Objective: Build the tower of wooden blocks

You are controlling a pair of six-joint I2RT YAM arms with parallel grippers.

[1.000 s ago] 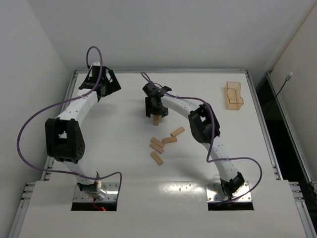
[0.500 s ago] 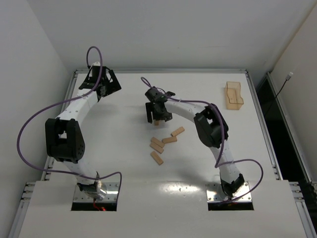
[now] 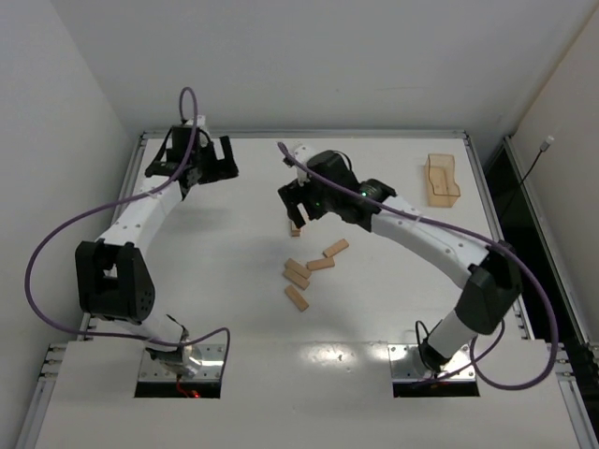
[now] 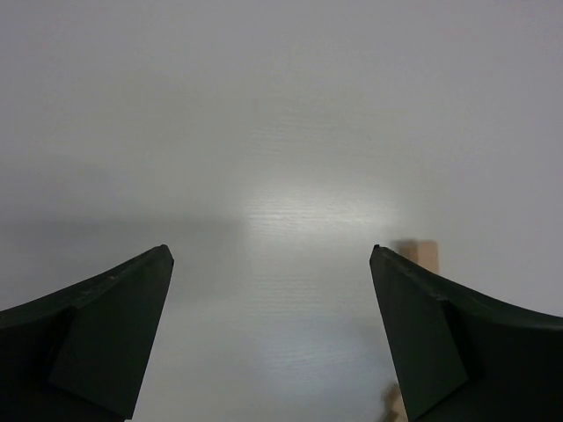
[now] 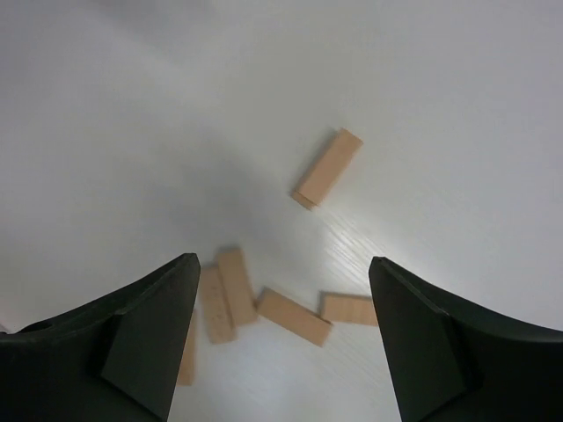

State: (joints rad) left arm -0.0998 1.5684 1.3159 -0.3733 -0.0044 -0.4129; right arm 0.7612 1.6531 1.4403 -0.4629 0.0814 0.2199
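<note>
Several tan wood blocks lie flat on the white table [image 3: 187, 281], with no stacked tower in view. One block [image 3: 296, 230] [image 5: 327, 167] lies alone just below my right gripper [image 3: 296, 213] [image 5: 283, 258], which hovers above it, open and empty. The other blocks [image 3: 320, 264] [image 5: 295, 316] lie scattered nearer the arm bases, two of them side by side [image 5: 224, 294]. My left gripper [image 3: 225, 161] [image 4: 271, 255] is open and empty at the far left of the table. In the left wrist view a blurred block [image 4: 422, 253] peeks from behind the right finger.
A translucent orange tray [image 3: 442, 180] stands at the back right of the table. The right arm's elbow [image 3: 482, 290] juts out toward the right edge. Purple cables loop from both arms.
My right gripper has lifted off the lone block and opened wider, while its elbow swung out to the right. The left gripper has shifted slightly right.
</note>
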